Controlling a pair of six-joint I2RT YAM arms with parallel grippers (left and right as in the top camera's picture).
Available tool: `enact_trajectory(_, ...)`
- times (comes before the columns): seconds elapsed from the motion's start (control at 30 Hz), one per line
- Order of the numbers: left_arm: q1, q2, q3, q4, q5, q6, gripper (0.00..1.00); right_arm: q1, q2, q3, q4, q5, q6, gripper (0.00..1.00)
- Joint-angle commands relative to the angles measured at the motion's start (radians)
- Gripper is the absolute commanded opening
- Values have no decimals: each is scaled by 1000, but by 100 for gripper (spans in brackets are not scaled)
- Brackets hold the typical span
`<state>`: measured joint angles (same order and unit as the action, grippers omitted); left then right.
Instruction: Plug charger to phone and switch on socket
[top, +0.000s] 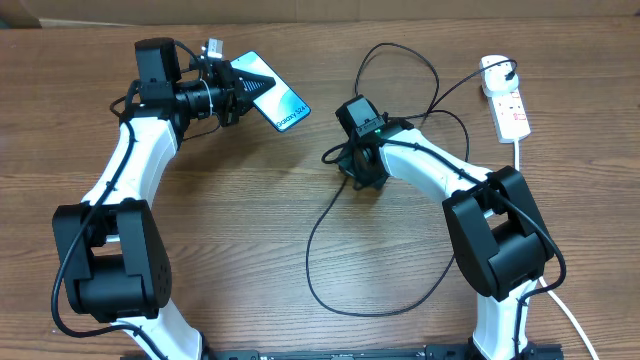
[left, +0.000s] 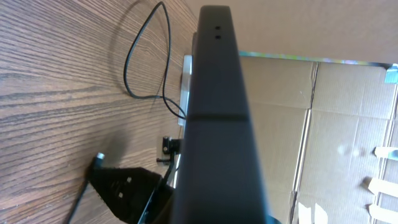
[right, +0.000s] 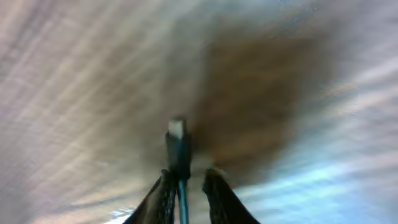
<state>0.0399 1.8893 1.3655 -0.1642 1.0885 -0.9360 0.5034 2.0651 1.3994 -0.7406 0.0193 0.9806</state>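
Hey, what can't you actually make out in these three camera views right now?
1. Port of the phone: overhead, too small; left wrist shows only a dark edge.
2. Whether the right gripper grips the charger: right wrist view blurred, overhead blocked by the wrist.
3. Whether the socket is switched on: overhead, too small.
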Motion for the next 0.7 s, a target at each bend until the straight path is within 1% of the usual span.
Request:
enact_trajectory(0.0,1,-25,12,5,34,23,4,-30,32,-3,-69,58,-48,16)
enact_trajectory(0.1,1,-25,12,4,35,23,4,-66,32,-3,-126,62,-94,14)
enact_trajectory(0.23,1,-25,12,4,35,23,4,-120,32,-3,-203,59,-96,13)
enact_trajectory(0.4,1,-25,12,4,35,23,4,-176,32,-3,-220,-51,-102,14)
enact_trajectory(0.5,1,-25,12,4,48,23,4,-204,32,-5,-220,-59,-119,15)
enact_trajectory(0.53,1,-25,12,4,55,23,4,-217,32,-6,-219,-55,-123,14)
enact_trajectory(0.57,1,-25,12,4,58,23,4,-229,32,-6,-220,-54,-135,10)
enact_trajectory(0.6,1,-25,12,4,58,23,4,-245,32,-6,-221,-55,-159,4)
enact_trajectory(0.67,1,-25,12,4,62,23,4,-269,32,-6,-229,-55,-209,4)
